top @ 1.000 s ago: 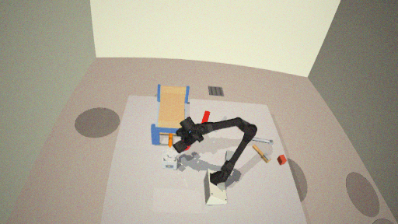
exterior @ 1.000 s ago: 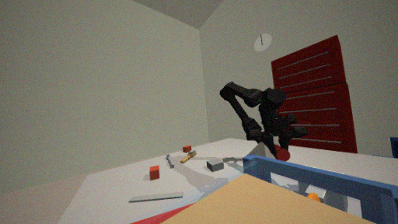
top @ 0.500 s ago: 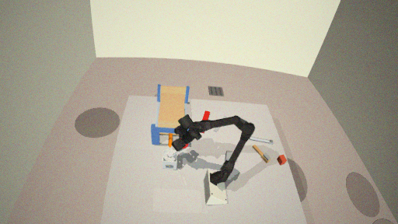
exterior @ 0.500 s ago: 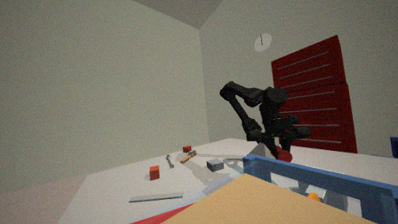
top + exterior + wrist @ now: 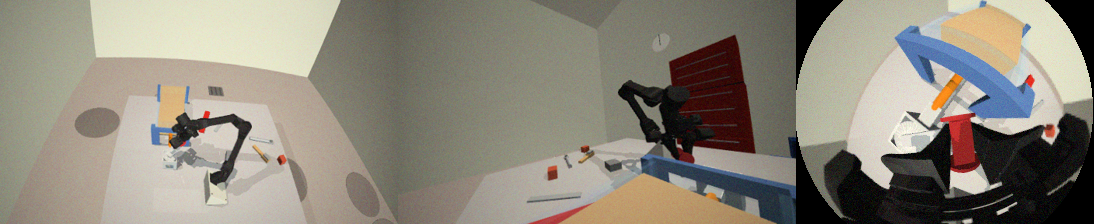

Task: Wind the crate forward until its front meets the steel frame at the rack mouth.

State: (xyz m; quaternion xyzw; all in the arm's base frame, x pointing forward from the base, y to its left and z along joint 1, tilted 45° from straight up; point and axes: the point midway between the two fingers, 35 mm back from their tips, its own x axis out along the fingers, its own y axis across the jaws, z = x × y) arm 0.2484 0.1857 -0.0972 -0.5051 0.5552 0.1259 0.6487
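Blue steel frame (image 5: 155,134) is our landmark. From above, we see the gripper (image 5: 176,141) just beside its front. From outside, the gripper (image 5: 683,153) hangs behind it. At the wrist, we see fingers clamped on the red winch handle (image 5: 962,143), the winch (image 5: 905,132) beside.

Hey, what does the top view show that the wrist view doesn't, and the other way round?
Only the top view shows the whole arm down to its white base, plus the loose tools to its right: a grey bar, a wooden-handled tool and a small red block.

Only the wrist view shows the hand closed on a red handle, seen close up.

Both show the blue-framed cubby with the tan crate inside, and an orange piece at its mouth.
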